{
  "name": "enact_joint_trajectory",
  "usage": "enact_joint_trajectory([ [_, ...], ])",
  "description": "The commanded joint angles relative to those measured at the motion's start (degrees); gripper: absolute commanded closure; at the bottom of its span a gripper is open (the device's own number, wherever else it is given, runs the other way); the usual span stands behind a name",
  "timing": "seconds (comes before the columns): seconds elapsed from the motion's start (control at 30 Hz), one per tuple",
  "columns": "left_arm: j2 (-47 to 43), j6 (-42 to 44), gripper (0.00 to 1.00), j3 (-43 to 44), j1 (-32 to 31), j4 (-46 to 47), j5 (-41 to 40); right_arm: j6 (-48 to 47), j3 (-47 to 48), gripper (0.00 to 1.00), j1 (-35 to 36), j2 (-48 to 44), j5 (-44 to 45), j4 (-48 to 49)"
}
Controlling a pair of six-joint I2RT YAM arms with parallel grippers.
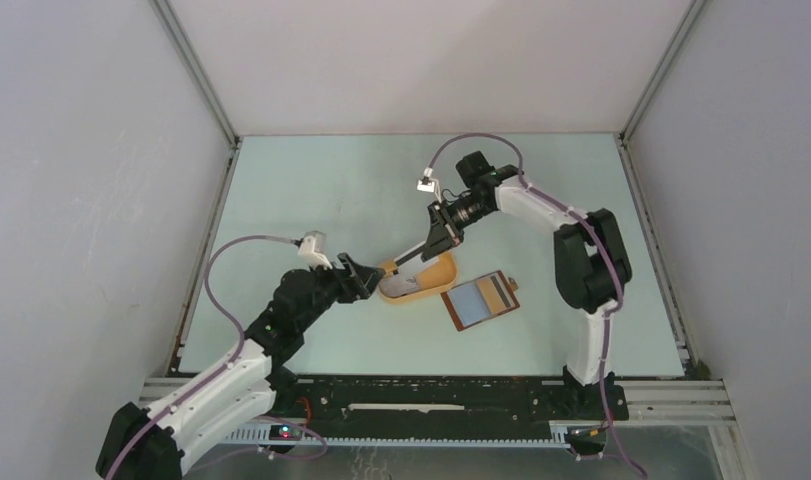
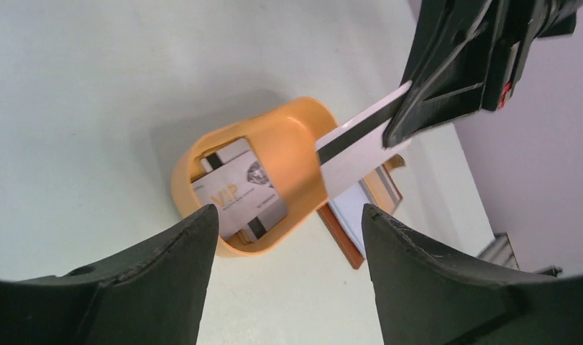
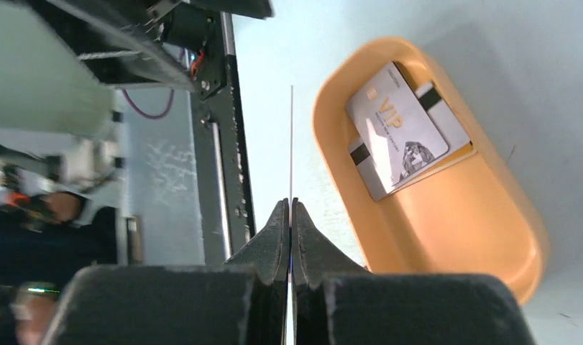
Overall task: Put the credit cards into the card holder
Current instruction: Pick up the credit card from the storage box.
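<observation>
Pale-green table (image 1: 331, 200). Orange tray (image 1: 439, 272) sits mid-table, with the card holder (image 1: 481, 300) lying open just right of it. Stacked credit cards (image 3: 400, 129) are in the tray's end. My right gripper (image 3: 290, 208) is pinched tight on a single card (image 2: 360, 144), held above the tray. My left gripper (image 2: 288, 210) is spread wide, empty, at the tray's left end.
</observation>
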Motion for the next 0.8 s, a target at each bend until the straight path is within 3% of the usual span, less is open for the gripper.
enact_joint_trajectory([
  [0.0,-5.2,7.3,0.22,-4.5,0.4,9.7,9.4,-21.6,-2.9,1.00,-0.5,-12.9,-1.2,-2.7],
  [0.13,-10.7,11.1,0.20,-7.8,0.3,16.8,16.1,-36.3,-9.5,1.00,-0.5,-23.9,-2.0,-2.7],
  [0.23,-14.2,15.8,0.20,-8.4,-1.0,19.4,20.1,-56.0,-11.8,1.00,-0.5,-28.6,-3.5,-11.2],
  [0.33,-15.9,22.5,0.19,-8.3,-4.9,20.7,21.0,-68.1,-12.2,1.00,-0.5,-31.2,-3.1,-18.0],
  [0.57,-12.3,45.7,0.20,-6.0,-21.4,21.0,12.9,-85.9,-18.3,1.00,-0.5,-40.0,-0.2,-23.0],
  [0.77,-5.5,56.1,0.23,-2.5,-29.0,21.0,8.3,-93.4,-23.9,1.00,-0.6,-48.3,1.1,-22.8],
])
